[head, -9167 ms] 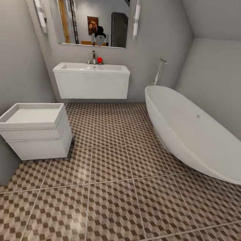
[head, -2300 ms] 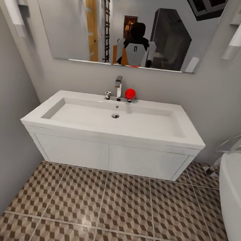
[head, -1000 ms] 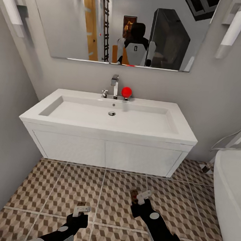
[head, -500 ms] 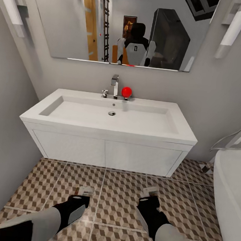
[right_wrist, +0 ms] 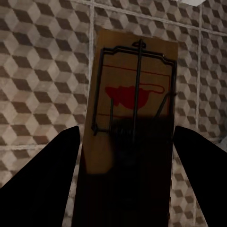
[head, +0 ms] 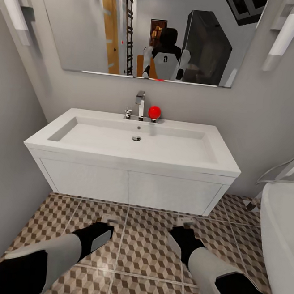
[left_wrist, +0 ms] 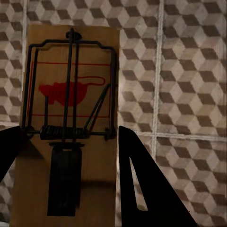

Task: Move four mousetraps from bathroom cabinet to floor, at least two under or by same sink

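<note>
The white wall-hung sink (head: 137, 157) faces me, with cube-patterned bathroom floor (head: 141, 250) below it. Both arms reach low over the tiles just in front of the vanity. In the left wrist view my left gripper (left_wrist: 70, 137) is shut on a mousetrap (left_wrist: 71, 80), a brown board with a wire bar, a spring and a red mark. My right gripper (right_wrist: 126, 137) is shut on a second mousetrap (right_wrist: 135, 85) of the same kind. From the head camera the left gripper (head: 103, 223) and right gripper (head: 183, 226) hover over the floor, a trap tip poking out ahead of each. The cabinet is out of view.
A white bathtub (head: 282, 232) fills the right edge and a grey wall (head: 3, 187) closes the left. A chrome faucet (head: 140, 103) and a red knob (head: 155, 112) stand on the sink's back rim under a wide mirror (head: 149, 30).
The camera has come from across the room up to the sink. In the last second both arms have stretched forward, carrying the traps closer to the foot of the vanity.
</note>
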`<state>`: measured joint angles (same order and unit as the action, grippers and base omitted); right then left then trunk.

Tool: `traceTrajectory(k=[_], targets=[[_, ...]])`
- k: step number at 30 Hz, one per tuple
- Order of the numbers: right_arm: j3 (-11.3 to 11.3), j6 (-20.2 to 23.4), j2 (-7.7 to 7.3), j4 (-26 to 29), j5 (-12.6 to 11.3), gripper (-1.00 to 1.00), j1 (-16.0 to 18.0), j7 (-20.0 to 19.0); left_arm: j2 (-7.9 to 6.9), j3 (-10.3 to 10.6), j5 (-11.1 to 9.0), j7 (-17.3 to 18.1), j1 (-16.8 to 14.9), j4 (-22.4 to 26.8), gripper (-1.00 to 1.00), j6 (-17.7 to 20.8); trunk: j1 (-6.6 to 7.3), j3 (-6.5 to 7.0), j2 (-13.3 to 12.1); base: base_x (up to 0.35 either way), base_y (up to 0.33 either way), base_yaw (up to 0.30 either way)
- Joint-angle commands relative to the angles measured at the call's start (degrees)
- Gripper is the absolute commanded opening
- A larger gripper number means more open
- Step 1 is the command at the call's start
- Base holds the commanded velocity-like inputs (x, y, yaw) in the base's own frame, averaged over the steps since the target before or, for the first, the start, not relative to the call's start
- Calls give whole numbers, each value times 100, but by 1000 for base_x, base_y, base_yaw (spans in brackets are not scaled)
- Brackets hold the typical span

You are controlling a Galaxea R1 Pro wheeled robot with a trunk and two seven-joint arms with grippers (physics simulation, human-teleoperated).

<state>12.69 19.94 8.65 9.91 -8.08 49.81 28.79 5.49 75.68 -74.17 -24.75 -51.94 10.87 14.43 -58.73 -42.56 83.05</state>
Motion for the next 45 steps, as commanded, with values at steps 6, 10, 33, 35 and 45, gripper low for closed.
traceTrajectory(k=[6, 10, 33, 35, 45], targets=[[72, 42, -7, 21, -42, -100, -27, -777, 27, 36, -5, -38, -9, 37, -100, 27, 0, -5, 3, 0, 0, 0], [79, 44, -42, 42, -12, -100, -24, -1422, 43, 28, -2, -32, -9, 93, -100, 6, 0, -5, 3, 0, 0, 0], [93, -163, 1, 63, -1, -100, -31, -1666, 40, 39, -1, -40, -2, 644, -100, 0, 0, -5, 3, 0, 0, 0], [93, -175, 3, 63, -1, -100, -32, -1666, 40, 42, -1, -39, -2, 647, -100, 2, 0, -5, 3, 0, 0, 0], [85, -184, -23, 82, -9, -100, -33, -1666, 34, 47, -1, -38, -2, 653, -100, -2, 0, 9, 3, 0, 0, -91]])
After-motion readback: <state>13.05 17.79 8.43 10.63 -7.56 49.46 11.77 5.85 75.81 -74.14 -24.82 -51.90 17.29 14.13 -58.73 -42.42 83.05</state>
